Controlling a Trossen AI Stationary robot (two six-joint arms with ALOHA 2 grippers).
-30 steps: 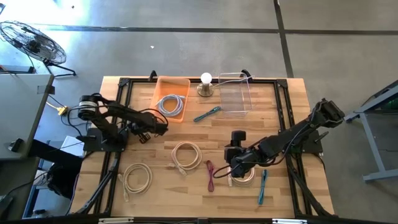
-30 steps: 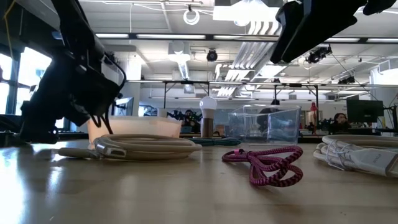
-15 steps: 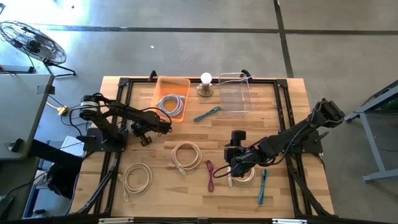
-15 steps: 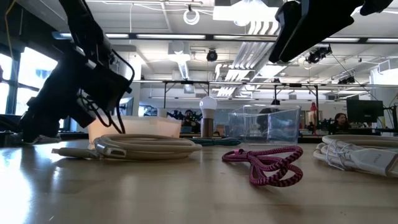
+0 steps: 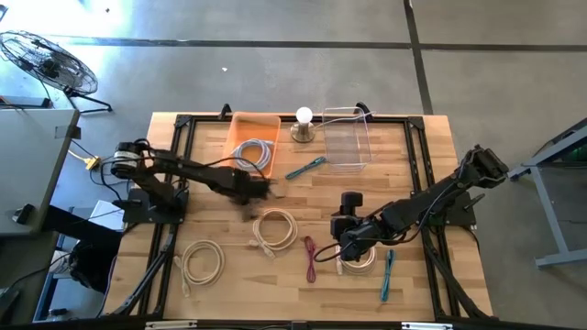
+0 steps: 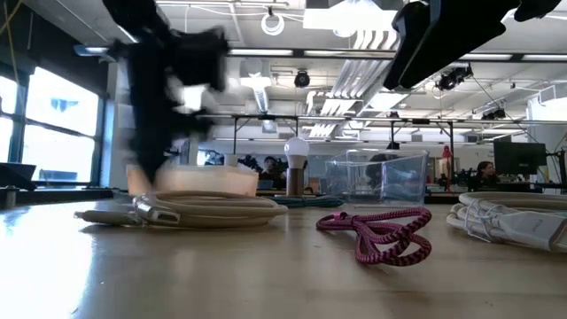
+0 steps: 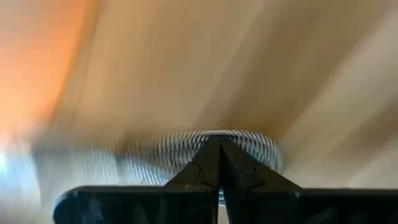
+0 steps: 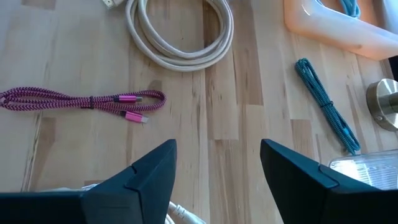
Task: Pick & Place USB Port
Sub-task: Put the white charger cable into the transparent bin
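While right waits, left pincer [image 5: 268, 190] has swung inward — beside orange bin [image 5: 253, 145].

Arms: you see two dark, slender, jointed arms on black bases.
Left gripper [image 7: 219, 163]: two black, wedge-shaped fingers on a black crossbar.
Right gripper [image 8: 216, 163]: broad, angular black fingers with bevelled edges.

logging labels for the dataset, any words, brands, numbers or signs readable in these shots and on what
None: no text can be read in any view.
The coiled cables, the orange bin and the clear bin show no printing.
Any markings on the left end effector and the right end effector cannot be made out.
Room fixtures behind the table in the low view are too small to read.
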